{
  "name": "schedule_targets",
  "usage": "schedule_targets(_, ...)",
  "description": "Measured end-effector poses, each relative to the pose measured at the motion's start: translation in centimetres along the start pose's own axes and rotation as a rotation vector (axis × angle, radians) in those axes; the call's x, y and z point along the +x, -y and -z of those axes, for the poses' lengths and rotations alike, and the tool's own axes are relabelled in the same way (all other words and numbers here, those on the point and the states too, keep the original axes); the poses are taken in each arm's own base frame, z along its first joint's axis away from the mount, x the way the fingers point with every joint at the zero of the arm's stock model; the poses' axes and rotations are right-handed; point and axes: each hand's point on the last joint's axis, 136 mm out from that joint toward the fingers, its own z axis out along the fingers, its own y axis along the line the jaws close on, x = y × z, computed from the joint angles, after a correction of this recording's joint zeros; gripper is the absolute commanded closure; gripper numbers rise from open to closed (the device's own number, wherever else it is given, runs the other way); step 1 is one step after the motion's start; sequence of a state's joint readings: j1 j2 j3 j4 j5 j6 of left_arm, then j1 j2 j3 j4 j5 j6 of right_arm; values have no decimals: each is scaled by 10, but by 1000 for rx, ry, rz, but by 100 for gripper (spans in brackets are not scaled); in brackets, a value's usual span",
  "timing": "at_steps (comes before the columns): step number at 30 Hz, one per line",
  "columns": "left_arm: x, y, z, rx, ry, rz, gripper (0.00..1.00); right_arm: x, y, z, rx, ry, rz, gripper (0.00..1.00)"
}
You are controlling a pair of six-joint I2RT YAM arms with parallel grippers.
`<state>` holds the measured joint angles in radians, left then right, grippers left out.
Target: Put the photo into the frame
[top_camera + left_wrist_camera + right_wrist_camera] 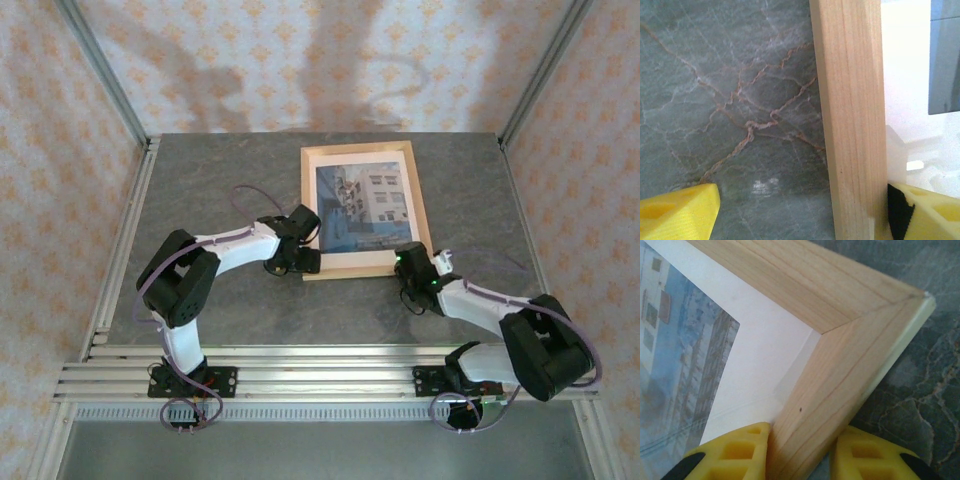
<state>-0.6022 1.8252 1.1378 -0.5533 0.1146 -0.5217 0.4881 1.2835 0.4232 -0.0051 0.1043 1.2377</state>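
The right claw (802,442) is clenched on the frame (840,355), a yellow finger pressed to each side of the wooden rail, just beside the near right corner. Over to the left claw (802,207): it's released, jaws spread wide astride the frame's left rail, with one finger (680,210) out over the bare tabletop (730,100), apart from the wood, and the other inside the rail. The frame lies flat on the tabletop, and the photo (365,207) sits inside it, ringed by a white mat (765,345).
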Motion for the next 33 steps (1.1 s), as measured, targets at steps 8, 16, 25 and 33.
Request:
schedule_targets(8,2,-1,0,-3,-6,0,12,0,0,0,20,-2,1,76)
schedule_targets(16,2,-5,1,-20,-5,0,10,-8,7,12,87,29,155,37)
schedule_targets(25,1,-10,3,-39,-7,5,10,-43,-33,50,71,130,464,20)
schedule_targets(33,-2,-15,4,-45,-2,21,12,-77,-66,25,160,64,753,30)
